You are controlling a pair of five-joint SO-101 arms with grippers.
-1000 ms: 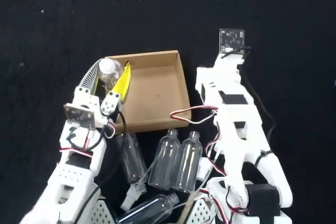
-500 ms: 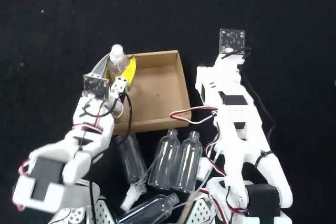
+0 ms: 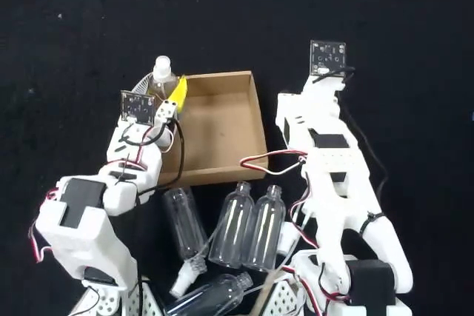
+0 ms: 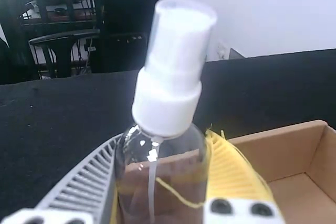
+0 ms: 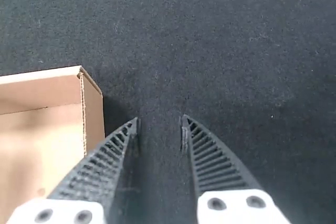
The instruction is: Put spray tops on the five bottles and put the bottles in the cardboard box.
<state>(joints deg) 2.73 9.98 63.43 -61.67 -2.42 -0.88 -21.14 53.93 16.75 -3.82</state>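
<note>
Blk cloth-covered table (image 3: 400, 27), white wall (image 4: 273, 9) behind, w/ dark shelving (image 4: 31, 3) & chair (image 4: 65, 38).

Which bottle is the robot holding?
The bottle with the white spray top, upright in the left pincer by the cardboard box; the other four lie on the table.

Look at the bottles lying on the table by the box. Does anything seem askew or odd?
Yes: they lie jumbled. Two bottles point toward the cardboard box, a third bottle points away, and a fourth bottle lies crosswise to the others.
</note>
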